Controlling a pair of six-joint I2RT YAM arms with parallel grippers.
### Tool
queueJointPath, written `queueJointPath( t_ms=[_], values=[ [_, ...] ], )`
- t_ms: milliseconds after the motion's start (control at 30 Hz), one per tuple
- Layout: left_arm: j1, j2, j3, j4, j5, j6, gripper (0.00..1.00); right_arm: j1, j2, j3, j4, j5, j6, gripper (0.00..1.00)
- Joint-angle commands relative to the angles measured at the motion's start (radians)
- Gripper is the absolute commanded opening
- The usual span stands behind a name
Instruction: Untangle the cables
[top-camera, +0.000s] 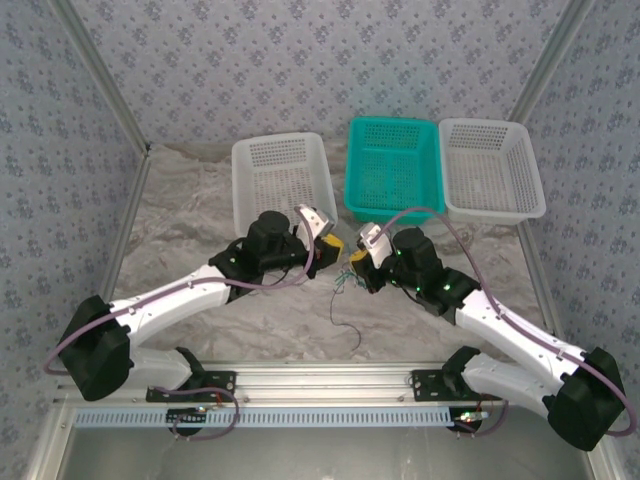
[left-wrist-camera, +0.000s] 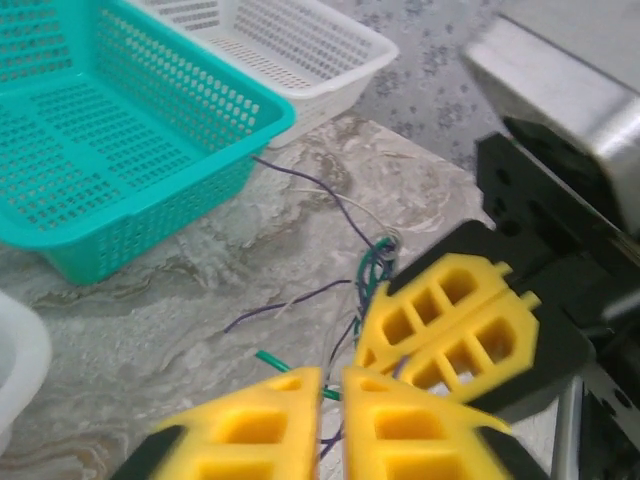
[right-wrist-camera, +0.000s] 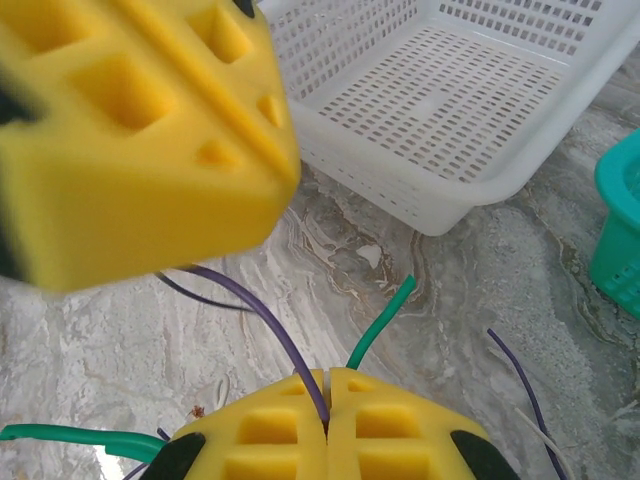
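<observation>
"Several thin cables (top-camera: 345, 283) hang tangled above the surface (top-camera: 420, 320) between the pincers. Grips?"
"Right pincer (right-wrist-camera: 328, 380) is clenched on the purple strand (right-wrist-camera: 270, 330). Left pincer (left-wrist-camera: 332, 385) is nearly closed, grip uncertain. Light, limp; likely best taken beside the knot (left-wrist-camera: 383, 245)."

Your clearest room is the bare counter (top-camera: 180, 200) in the far left corner, beside the left white basket (top-camera: 280, 175), and the strip along the near edge between the two arm bases. Three baskets side by side block the far edge: that white one, the teal basket (top-camera: 392, 165) and the right white basket (top-camera: 492, 168). Mid-counter, the left arm (top-camera: 200, 285) and right arm (top-camera: 500, 320) slant inward. There the left jaws and right jaws meet almost tip to tip, with the cables (top-camera: 345, 283) strung between them and one strand trailing toward the near edge. Patterned walls (top-camera: 60, 150) close the left, right and far sides.
</observation>
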Motion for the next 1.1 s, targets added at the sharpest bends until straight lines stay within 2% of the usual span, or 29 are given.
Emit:
queueJointPath(
  t_ms=[0,33,100,233,367,567,700,800,833,1067],
  values=[
    [0.002,0.015,-0.008,0.039,0.096,-0.012,0.43,0.005,-0.003,0.02,0.038,0.019,0.003,0.0],
    [0.003,0.016,-0.01,0.04,0.102,-0.011,0.49,0.005,-0.003,0.02,0.036,0.02,0.001,0.0],
    [0.004,0.017,-0.013,0.041,0.107,-0.001,0.54,0.005,-0.006,0.024,0.031,0.016,-0.002,0.0],
    [0.012,0.035,0.008,0.021,0.149,0.008,0.54,0.005,-0.007,0.029,0.024,0.003,-0.002,0.0],
    [0.014,0.085,0.05,-0.015,0.193,0.014,0.39,0.007,-0.011,0.029,0.024,-0.003,0.001,0.0],
    [0.015,0.091,0.042,0.031,0.213,0.002,0.0,0.007,-0.018,0.023,0.026,0.015,0.004,0.01],
    [0.017,0.039,0.001,0.106,0.183,-0.027,0.0,0.008,-0.005,-0.005,0.064,0.04,0.017,0.09],
    [0.023,-0.027,-0.044,0.191,0.145,-0.075,0.0,0.007,0.017,-0.043,0.116,0.13,0.046,0.24],
    [0.025,-0.051,-0.057,0.22,0.135,-0.09,0.0,0.007,0.03,-0.06,0.136,0.161,0.056,0.25],
    [0.027,-0.22,-0.094,0.278,0.066,-0.155,0.0,-0.068,0.206,-0.158,0.241,0.334,0.186,0.21]
  ],
)
